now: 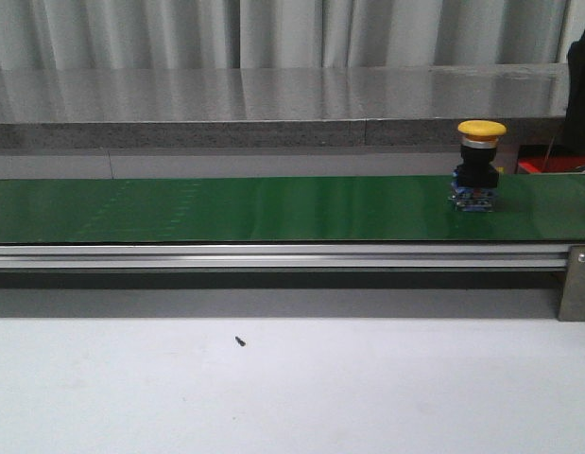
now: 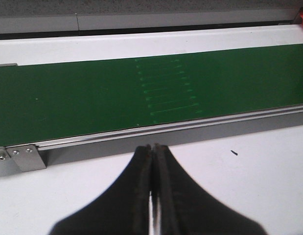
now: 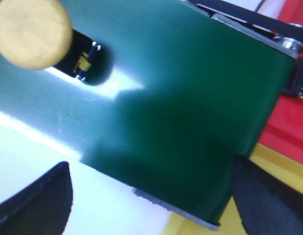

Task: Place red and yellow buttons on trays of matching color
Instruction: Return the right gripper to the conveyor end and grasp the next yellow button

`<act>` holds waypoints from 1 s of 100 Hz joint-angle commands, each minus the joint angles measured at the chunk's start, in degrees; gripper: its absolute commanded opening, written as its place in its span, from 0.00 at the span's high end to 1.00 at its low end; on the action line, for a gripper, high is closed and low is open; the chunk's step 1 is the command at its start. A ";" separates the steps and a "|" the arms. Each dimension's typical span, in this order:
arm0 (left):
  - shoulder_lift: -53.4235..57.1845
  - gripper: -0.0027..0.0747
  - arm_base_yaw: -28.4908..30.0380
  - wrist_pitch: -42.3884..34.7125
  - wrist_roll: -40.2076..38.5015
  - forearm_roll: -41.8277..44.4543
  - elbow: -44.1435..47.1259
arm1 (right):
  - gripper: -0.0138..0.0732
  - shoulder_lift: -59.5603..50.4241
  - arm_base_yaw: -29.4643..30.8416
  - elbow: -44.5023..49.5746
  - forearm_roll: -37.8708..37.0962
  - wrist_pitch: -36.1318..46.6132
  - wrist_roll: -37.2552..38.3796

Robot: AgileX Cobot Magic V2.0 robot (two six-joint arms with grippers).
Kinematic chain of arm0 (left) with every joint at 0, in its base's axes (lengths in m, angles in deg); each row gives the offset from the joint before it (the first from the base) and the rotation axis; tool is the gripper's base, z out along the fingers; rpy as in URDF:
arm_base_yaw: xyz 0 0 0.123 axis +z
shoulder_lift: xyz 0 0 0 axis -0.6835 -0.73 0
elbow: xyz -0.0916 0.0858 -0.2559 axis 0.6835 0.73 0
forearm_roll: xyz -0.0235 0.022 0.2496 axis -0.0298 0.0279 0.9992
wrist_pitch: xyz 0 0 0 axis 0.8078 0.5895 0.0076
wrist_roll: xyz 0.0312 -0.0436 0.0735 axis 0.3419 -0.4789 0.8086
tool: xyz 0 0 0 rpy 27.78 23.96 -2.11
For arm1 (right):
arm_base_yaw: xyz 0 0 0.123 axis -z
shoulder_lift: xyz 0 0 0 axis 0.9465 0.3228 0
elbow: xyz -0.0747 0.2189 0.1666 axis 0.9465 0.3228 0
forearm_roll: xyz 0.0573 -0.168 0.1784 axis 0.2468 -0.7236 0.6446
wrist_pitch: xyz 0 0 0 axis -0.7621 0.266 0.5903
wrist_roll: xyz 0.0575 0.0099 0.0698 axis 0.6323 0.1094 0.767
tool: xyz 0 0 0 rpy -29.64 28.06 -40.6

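Observation:
A yellow button point(image 1: 481, 164) with a mushroom cap on a black and blue base stands upright on the green belt point(image 1: 226, 208), towards its right end. From the right wrist its yellow cap point(image 3: 32, 32) shows from above. My right gripper point(image 3: 150, 196) hangs open over the belt's end, apart from the button, with nothing between its fingers point(image 3: 41, 203). A yellow tray point(image 3: 283, 171) and a red tray point(image 3: 288, 125) lie beyond the belt's end. My left gripper point(image 2: 153, 149) is shut and empty over the white table, short of the belt. No red button is in view.
An aluminium rail point(image 1: 273, 253) runs along the belt's near side, with a metal bracket point(image 1: 577, 282) at its right. A small dark speck point(image 1: 240, 340) lies on the white table point(image 1: 273, 388). A grey ledge point(image 1: 273, 104) runs behind the belt.

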 commanded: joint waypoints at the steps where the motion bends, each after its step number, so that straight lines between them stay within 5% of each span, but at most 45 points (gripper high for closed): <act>1: -0.02 0.99 -0.54 -3.36 -0.37 -1.44 -1.62 | 0.10 -0.30 -1.21 -1.84 0.41 2.56 -0.88; 74: -0.02 0.99 -0.54 -3.36 -0.37 -1.44 -1.62 | 0.11 5.73 -1.82 -1.98 4.70 9.15 -0.88; 86: -0.02 0.99 -0.54 -3.36 -0.37 -1.44 -1.62 | 0.25 5.73 -1.75 -1.98 4.70 12.08 -0.16; 100: -0.02 0.99 -0.54 -3.36 -0.37 -1.44 -1.62 | 0.52 5.73 -1.72 -1.98 4.70 13.90 1.66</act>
